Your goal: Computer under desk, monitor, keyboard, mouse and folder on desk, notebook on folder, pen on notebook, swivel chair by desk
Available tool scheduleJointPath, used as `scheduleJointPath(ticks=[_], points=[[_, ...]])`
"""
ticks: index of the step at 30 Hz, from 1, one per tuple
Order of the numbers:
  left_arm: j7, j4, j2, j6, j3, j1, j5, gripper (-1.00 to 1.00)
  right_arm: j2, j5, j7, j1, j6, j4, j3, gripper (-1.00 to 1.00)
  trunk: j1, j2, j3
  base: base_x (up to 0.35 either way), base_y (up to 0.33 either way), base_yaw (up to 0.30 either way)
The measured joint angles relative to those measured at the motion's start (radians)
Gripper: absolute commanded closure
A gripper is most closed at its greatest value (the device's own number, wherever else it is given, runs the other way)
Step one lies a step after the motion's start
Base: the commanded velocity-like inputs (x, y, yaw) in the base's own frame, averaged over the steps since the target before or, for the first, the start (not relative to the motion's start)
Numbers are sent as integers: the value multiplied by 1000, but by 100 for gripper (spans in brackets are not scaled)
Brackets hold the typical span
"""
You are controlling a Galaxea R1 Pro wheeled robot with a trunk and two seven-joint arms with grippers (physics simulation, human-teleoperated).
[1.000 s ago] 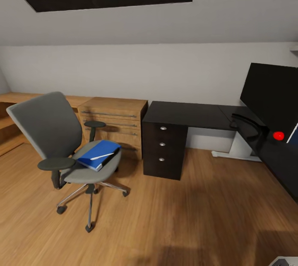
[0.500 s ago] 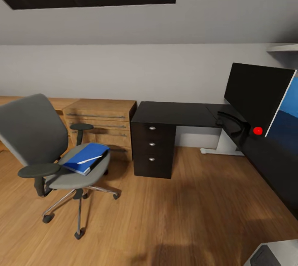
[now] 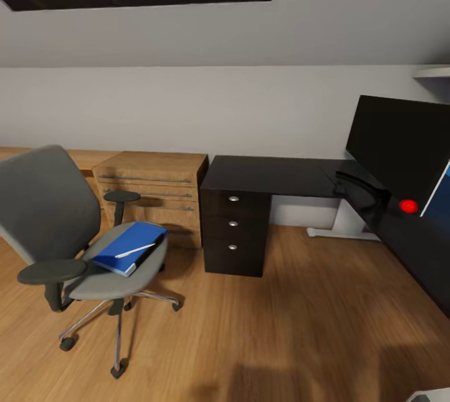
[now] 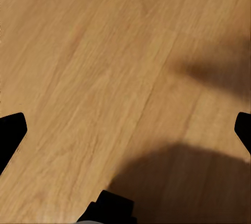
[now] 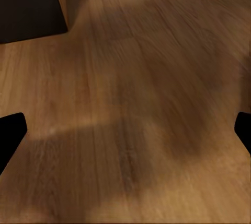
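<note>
Barely begun — flat blue folder (image 3: 131, 246) with white pen (image 3: 135, 250) lying on grey swivel chair (image 3: 94, 233), well apart from black bench (image 3: 275, 175). Both hands released, over wooden floor (image 4: 104, 88).

Grey swivel chair (image 3: 59, 227) stands upright on the wood floor, well apart from the black desk (image 3: 275, 175), seat turned toward it. On the seat lies a blue folder (image 3: 130, 247), flat, with a white pen (image 3: 135, 250) resting across its top. The black monitor (image 3: 400, 142) stands upright on the desk's far wing. None of these lies between or near either gripper's jaws, which face bare floor.
</note>
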Motion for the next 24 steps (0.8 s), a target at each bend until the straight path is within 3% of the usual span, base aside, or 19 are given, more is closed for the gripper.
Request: scheduleJointPath(ticks=[5, 13, 24], points=[[0, 0, 1, 1, 1, 0, 0, -100, 0, 1, 0, 0, -1, 0, 0, -100, 0, 0, 0, 301, 128, -57], [0, 0, 1, 1, 1, 0, 0, -100, 0, 6, 0, 0, 0, 0, 6, -100, 0, 0, 2, 278, 116, -213], [0, 0, 1, 1, 0, 0, -4, -100, 0, 27, 0, 0, -1, 0, 29, -100, 1, 0, 5, 43, 19, -251]])
